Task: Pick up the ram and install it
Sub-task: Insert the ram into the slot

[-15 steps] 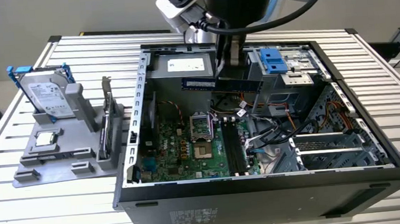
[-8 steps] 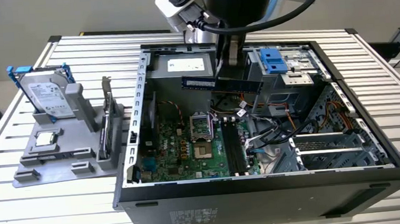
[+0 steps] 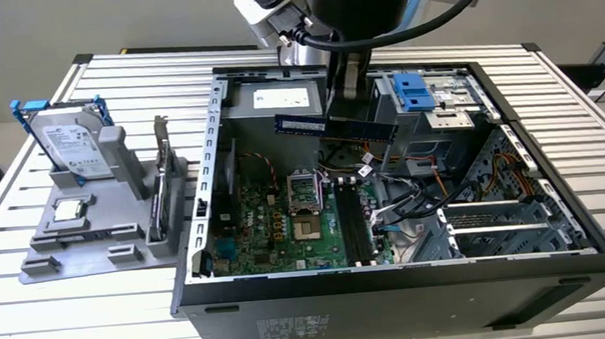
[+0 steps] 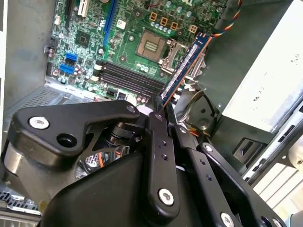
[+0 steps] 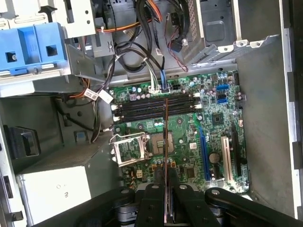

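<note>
The ram (image 3: 334,127) is a long dark stick held level in the air inside the open computer case (image 3: 206,168), above the motherboard (image 3: 275,227). My gripper (image 3: 344,117) is shut on its middle from above. In the second wrist view the ram (image 4: 185,68) sticks out from between the black fingers (image 4: 158,137), over the processor socket. In the first wrist view the ram (image 5: 166,137) appears edge-on, running from my gripper (image 5: 166,184) toward the black memory slots (image 5: 156,106), crosswise to them and well above the board.
A grey stand (image 3: 95,248) at the exterior view's left holds a silver hard drive in a blue bracket (image 3: 66,142) and a small square processor chip (image 3: 69,210). Inside the case are a blue drive bay (image 3: 412,91), loose cables (image 3: 412,202) and the open socket (image 3: 300,190).
</note>
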`<state>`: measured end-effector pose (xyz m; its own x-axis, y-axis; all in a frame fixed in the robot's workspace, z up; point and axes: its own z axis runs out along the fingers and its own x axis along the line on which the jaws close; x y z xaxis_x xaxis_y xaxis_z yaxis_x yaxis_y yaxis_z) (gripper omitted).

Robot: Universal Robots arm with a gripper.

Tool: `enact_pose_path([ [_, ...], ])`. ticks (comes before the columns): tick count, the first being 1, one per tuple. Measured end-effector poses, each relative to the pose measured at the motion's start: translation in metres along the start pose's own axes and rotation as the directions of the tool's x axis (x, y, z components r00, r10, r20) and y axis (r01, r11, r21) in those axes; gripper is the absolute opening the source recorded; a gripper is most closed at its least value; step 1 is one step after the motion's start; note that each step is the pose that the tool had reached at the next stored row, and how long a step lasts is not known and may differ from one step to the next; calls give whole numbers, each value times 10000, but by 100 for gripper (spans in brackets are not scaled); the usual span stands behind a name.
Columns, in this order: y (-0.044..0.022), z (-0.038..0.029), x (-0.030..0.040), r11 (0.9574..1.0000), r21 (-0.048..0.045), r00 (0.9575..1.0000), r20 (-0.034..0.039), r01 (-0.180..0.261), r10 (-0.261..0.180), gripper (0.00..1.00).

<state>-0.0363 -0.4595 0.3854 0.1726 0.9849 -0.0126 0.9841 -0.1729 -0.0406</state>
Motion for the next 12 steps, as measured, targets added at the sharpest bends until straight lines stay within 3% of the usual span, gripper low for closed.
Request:
enact_pose_path([
  [12, 0, 0, 0, 9998, 2, 9998, -8, -175, 175, 0],
])
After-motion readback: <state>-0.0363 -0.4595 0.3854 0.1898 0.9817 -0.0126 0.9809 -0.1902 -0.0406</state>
